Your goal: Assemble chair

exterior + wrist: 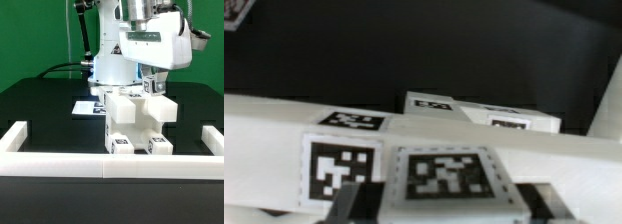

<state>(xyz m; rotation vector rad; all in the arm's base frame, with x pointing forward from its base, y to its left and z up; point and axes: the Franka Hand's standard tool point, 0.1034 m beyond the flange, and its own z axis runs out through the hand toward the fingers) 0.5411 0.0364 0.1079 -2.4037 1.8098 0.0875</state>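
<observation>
1. Pinched between the narrowly closed jaws of the gripper [446, 207]: a blocky piece of the chair [441, 172], matte white plastic with a square black-and-white tag.
2. Under the jaws, on the smooth black table [40, 115]: more stacked, sharp-edged chair blocks.
3. Nearer the exterior camera than the jaws: a long low white rail [60, 166].
4. Towards the exterior view's left of the jaws: a thin flat marker board [85, 105].

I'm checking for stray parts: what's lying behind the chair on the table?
The marker board, partly showing toward the exterior view's left of the chair. The chair and the gripper cover whatever else lies behind.
</observation>
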